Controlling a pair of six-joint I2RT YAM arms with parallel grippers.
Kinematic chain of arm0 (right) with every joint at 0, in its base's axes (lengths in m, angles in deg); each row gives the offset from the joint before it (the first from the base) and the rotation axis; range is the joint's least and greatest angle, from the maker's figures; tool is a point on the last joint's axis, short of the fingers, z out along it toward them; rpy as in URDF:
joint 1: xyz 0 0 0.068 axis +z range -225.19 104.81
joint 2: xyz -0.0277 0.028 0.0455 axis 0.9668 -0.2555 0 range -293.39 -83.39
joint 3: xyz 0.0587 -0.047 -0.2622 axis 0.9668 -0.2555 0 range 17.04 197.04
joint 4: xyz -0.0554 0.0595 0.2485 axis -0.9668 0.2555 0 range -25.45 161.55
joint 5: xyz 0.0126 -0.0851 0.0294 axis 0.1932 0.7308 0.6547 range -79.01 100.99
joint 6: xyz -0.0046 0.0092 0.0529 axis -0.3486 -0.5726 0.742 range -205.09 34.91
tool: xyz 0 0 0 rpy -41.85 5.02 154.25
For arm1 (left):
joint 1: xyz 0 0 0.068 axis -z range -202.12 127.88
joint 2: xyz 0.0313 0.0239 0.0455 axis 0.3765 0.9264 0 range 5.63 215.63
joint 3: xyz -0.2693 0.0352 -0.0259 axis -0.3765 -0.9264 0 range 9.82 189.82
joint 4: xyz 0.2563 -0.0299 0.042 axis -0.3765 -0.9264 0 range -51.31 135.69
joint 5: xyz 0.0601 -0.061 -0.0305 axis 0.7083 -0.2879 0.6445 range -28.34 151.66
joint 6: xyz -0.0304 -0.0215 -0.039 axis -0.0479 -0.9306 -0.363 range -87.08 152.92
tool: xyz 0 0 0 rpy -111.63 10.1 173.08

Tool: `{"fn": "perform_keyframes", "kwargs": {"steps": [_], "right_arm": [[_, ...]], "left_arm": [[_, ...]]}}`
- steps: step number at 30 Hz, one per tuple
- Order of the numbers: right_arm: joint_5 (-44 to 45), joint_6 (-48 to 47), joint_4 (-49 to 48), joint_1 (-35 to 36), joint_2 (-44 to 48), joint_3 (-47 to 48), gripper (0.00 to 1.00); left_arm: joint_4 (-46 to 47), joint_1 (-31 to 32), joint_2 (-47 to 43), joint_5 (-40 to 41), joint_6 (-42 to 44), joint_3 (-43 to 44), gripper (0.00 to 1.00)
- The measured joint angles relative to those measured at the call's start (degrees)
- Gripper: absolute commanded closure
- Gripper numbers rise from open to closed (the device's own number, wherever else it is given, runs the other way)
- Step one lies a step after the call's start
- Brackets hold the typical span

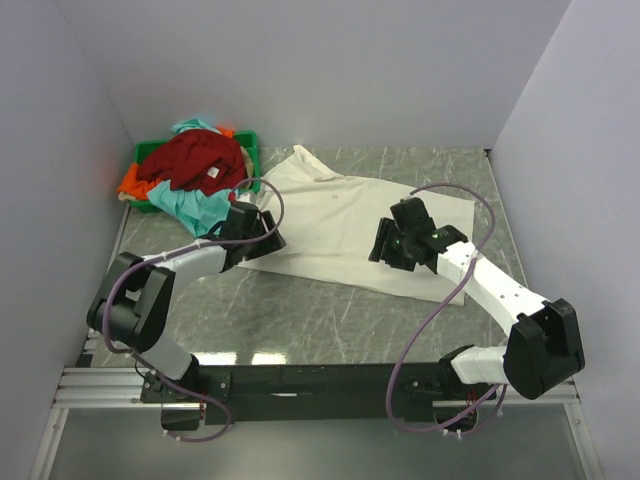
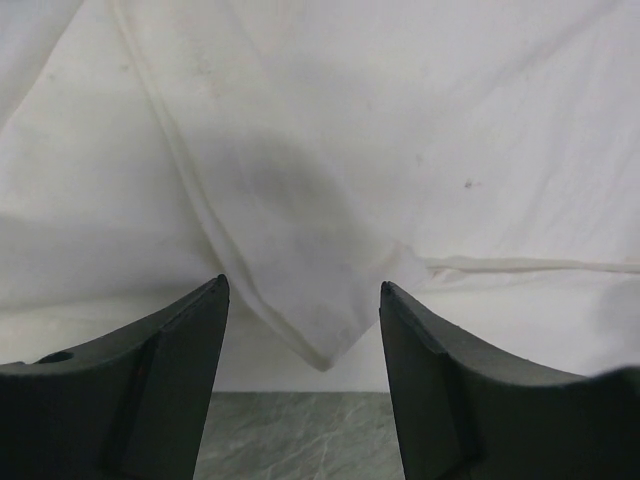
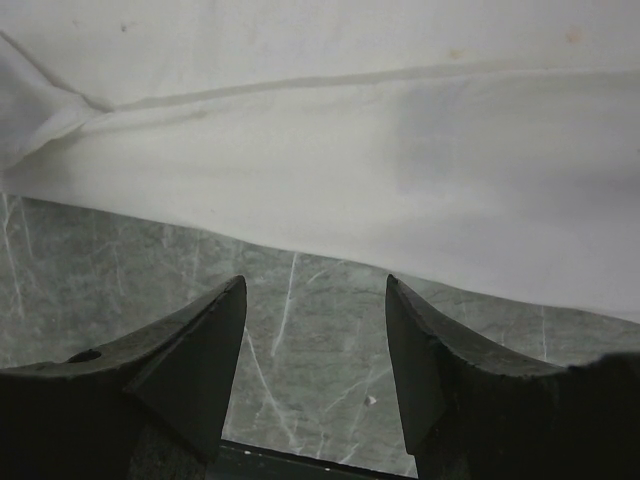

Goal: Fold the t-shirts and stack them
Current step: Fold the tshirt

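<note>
White walls close in a grey-green marbled bench (image 1: pixel 330 310), and across its middle lies the cream-white t-shirt (image 1: pixel 350 215), spread mostly flat with one sleeve pointing toward the far left corner and faint creases along its seams. In that corner a green bin (image 1: pixel 249 143) holds the other shirts in a loose heap: the dark red t-shirt (image 1: pixel 195 160) on top, the teal t-shirt (image 1: pixel 195 205) spilling over the near rim, and the orange t-shirt (image 1: pixel 130 183) showing at the left side. The left arm (image 1: pixel 190 262) reaches forward and to the right, its wrist low at the shirt's near-left edge; the right arm (image 1: pixel 490 285) angles in toward the left, its wrist held well above the near-right hem. Both sets of jaws stand apart and grasp nothing. From overhead the wrists hide what lies under them, but the wrist cameras fill that in. The left one shows a folded, pointed corner of pale cloth (image 2: pixel 320 330) lying between the spread left jaws, with a strip of bench beneath it; the cloth seems not to touch either finger, though that is hard to judge. The right one shows the spread right jaws over bare marble, the shirt's hem (image 3: pixel 400 245) running across just beyond the tips.
</note>
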Motion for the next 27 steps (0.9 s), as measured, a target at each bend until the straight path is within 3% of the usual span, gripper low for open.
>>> {"fn": "perform_keyframes", "kwargs": {"steps": [14, 24, 27], "right_arm": [[0.0, -1.18, -1.05, 0.0, -0.07, -0.33, 0.35], [-0.02, -1.22, -1.88, 0.0, -0.9, -0.66, 0.35], [-0.02, -1.2, -2.1, 0.0, -0.87, -0.68, 0.35]], "left_arm": [[-0.04, 3.8, 3.96, 2.34, -0.57, 3.82, 0.34], [-4.83, 5.57, -0.79, 10.05, -0.68, 3.82, 0.35], [-5.03, 5.97, -1.27, 10.73, -0.79, 3.65, 0.39]]}}
